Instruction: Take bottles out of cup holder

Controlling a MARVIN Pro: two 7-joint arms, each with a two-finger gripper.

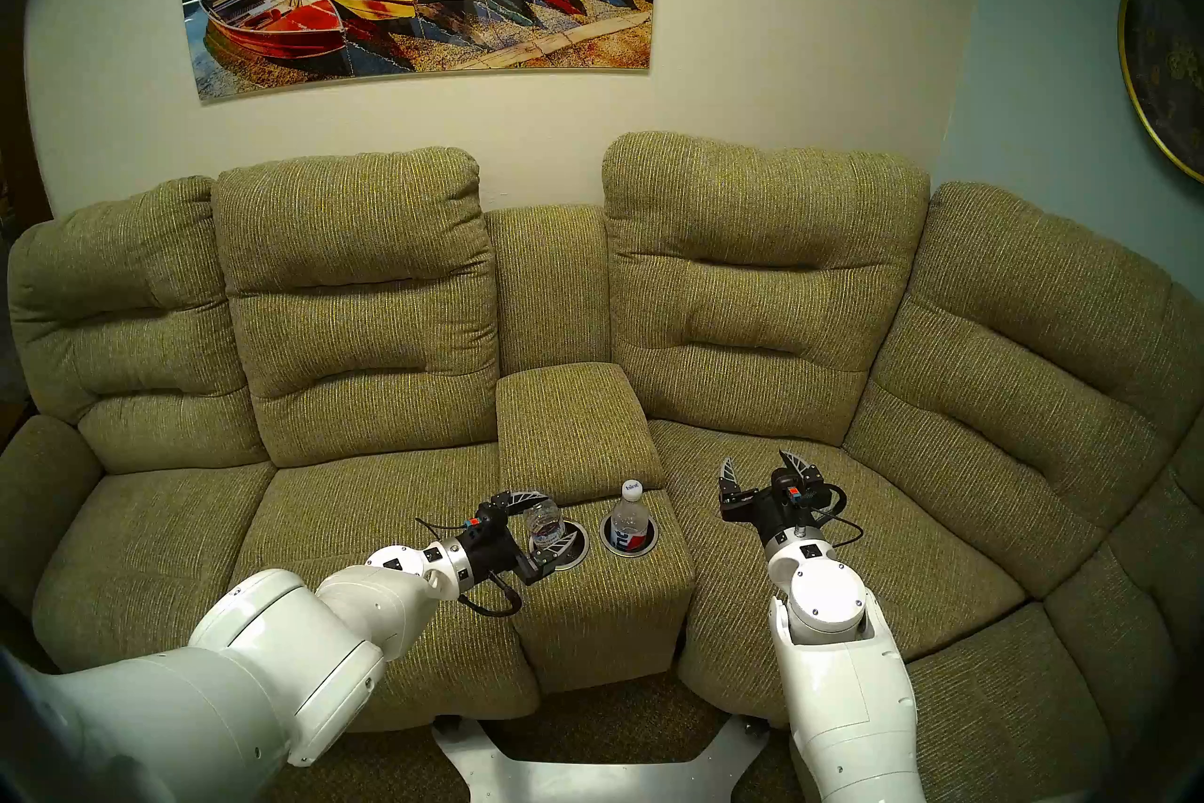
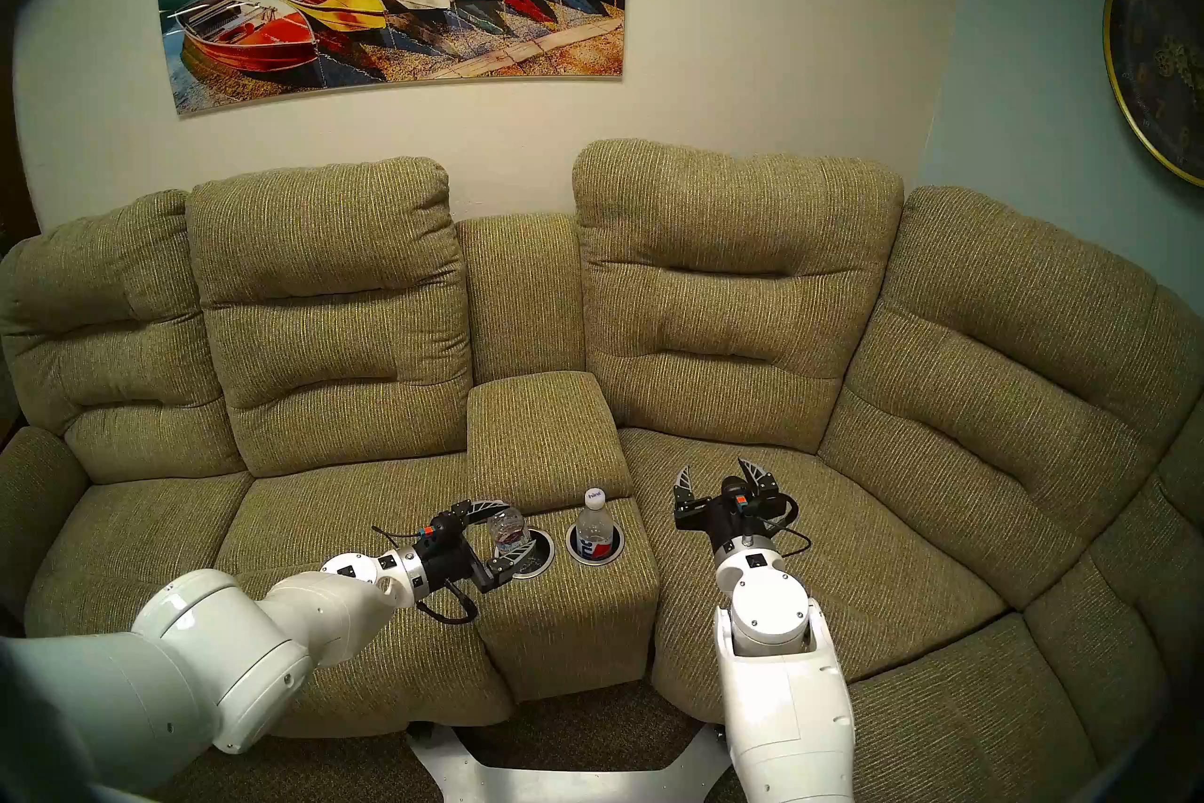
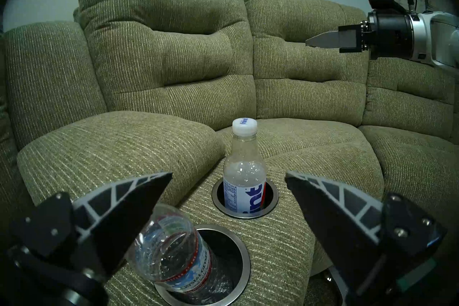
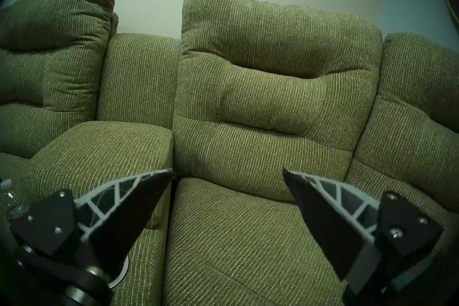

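**Operator:** What is the status of each claw, and where are the bottles?

**Manual:** Your left claw (image 3: 228, 188) is spread wide and grips nothing. The crinkled bottle (image 3: 171, 250) leans between its fingers (image 3: 124, 206), its base still inside the near well (image 3: 223, 270) of the cup holder. It appears to rest against the left finger; contact cannot be confirmed. The capped bottle (image 3: 244, 173) stands upright in the far well (image 3: 244, 211). Your right claw (image 1: 762, 466) is also spread and empty, hovering over the seat cushion (image 1: 847, 554), well apart from both bottles.

**Operator:** What could go wrong from here?

**Manual:** Three faults are likely.
1. The crinkled bottle is thin-walled and tilted. Closing off-axis may pinch it sideways so it squirts out or buckles.
2. Lifting at an angle may wedge its base against the silver rim. Pull along the bottle's own lean, or straighten it first.
3. The lower finger in the head view lies just over that rim; a downward drift would strike metal.

**Operator:** How much room do I have?

**Manual:** The console (image 1: 606, 599) top is narrow. The wells sit near each other, so sweeping the left claw rightward risks toppling the capped bottle. The padded armrest (image 1: 573, 424) closes off the rear. Space above is open, and the left seat gives clear room for withdrawal.
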